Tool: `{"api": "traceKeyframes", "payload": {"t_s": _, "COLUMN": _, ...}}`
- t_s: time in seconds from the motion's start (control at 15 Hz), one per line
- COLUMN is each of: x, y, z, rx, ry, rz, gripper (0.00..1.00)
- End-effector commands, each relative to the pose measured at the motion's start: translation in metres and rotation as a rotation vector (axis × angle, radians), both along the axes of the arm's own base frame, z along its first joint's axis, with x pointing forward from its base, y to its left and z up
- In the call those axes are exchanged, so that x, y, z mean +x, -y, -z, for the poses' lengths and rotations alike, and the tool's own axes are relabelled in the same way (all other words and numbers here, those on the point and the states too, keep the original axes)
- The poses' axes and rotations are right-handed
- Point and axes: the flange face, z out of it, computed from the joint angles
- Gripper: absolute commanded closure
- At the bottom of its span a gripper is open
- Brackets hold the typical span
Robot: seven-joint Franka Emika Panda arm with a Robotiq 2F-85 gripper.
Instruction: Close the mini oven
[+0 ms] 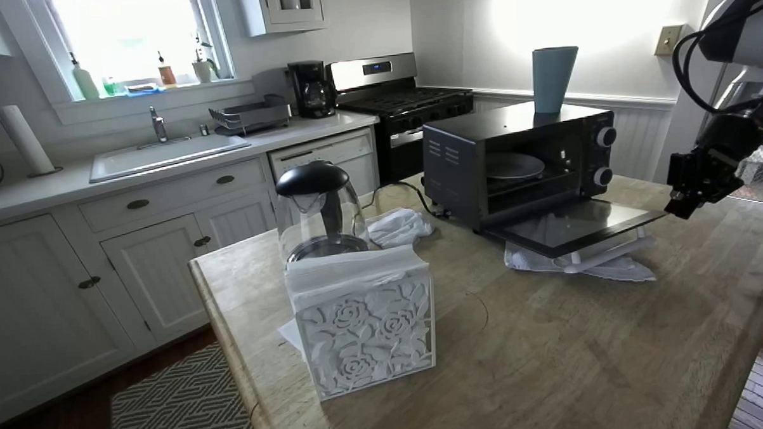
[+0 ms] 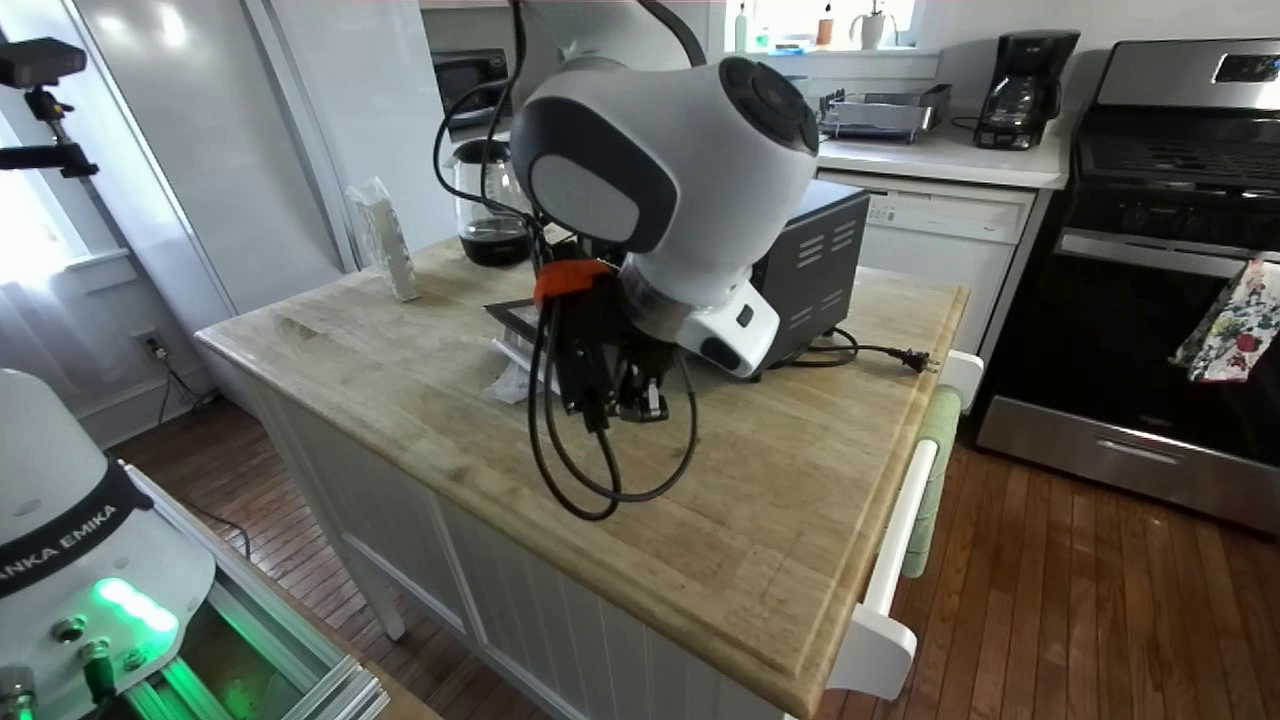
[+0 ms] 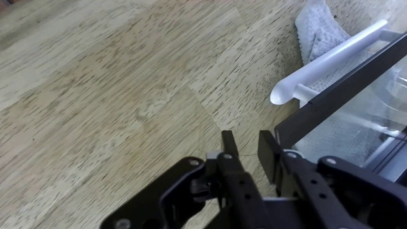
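Note:
The mini oven (image 1: 456, 174) is a black box on the wooden table, with its glass door (image 1: 569, 224) dropped open and nearly level. A plate (image 1: 513, 165) lies inside. The door's pale handle (image 1: 605, 255) hangs at its front edge; it also shows in the wrist view (image 3: 330, 62), with the dark door frame (image 3: 343, 90). In an exterior view the arm hides most of the oven (image 2: 815, 265). My gripper (image 3: 246, 136) is partly open, with bare table between its fingers. Its right finger is close beside the door's corner; I cannot tell whether they touch. The gripper also shows in an exterior view (image 1: 676, 207).
A teal cup (image 1: 553, 80) stands on the oven. A white cloth (image 1: 618, 271) lies under the door. A glass kettle (image 1: 321, 220) and a white napkin holder (image 1: 367, 342) stand on the table (image 1: 551, 361). A power cord (image 2: 850, 350) lies behind the oven.

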Motion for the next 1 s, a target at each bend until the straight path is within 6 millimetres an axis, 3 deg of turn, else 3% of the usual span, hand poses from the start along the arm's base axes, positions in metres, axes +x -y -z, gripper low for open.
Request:
{"api": "traceKeyframes", "payload": {"t_s": 0.0, "x": 0.014, "y": 0.007, "z": 0.02, "rx": 0.103, "ry": 0.035, "rz": -0.005, "gripper": 0.99}}
{"api": "traceKeyframes", "payload": {"t_s": 0.47, "x": 0.025, "y": 0.015, "z": 0.043, "rx": 0.245, "ry": 0.053, "rz": -0.023, "gripper": 1.0}}
{"api": "traceKeyframes", "payload": {"t_s": 0.93, "x": 0.024, "y": 0.032, "z": 0.033, "rx": 0.374, "ry": 0.134, "rz": -0.027, "gripper": 1.0}}
